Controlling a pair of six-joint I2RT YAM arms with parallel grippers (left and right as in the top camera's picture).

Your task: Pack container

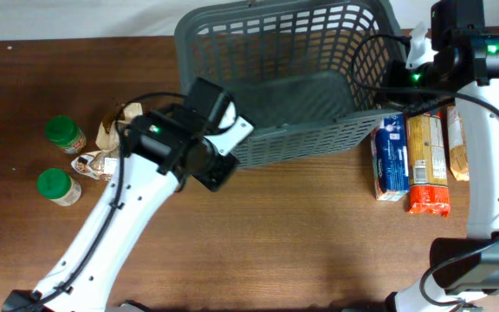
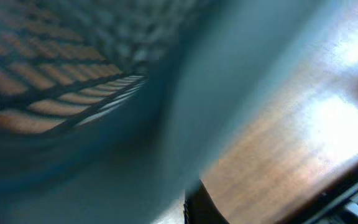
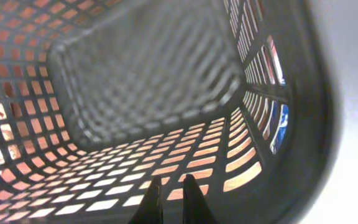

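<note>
The container (image 1: 319,139) is a large dark grey slotted basket standing at the back middle of the wooden table, with nothing showing inside it. My left gripper (image 1: 232,143) is at its front-left corner. In the left wrist view the thick rim (image 2: 73,93) fills much of the left of the frame, blurred and very close, pressed against the one finger (image 2: 194,205) that shows. My right gripper (image 1: 414,54) is at the basket's far right rim. In the right wrist view its fingers (image 3: 171,186) are nearly together, with nothing between them, above the lattice wall (image 3: 135,74).
Two green-lidded jars (image 1: 64,134) (image 1: 57,185) and crumpled brown packets (image 1: 115,121) (image 1: 98,163) lie to the left of the basket. A blue box (image 1: 391,156) and orange packets (image 1: 427,165) (image 1: 457,143) lie to its right.
</note>
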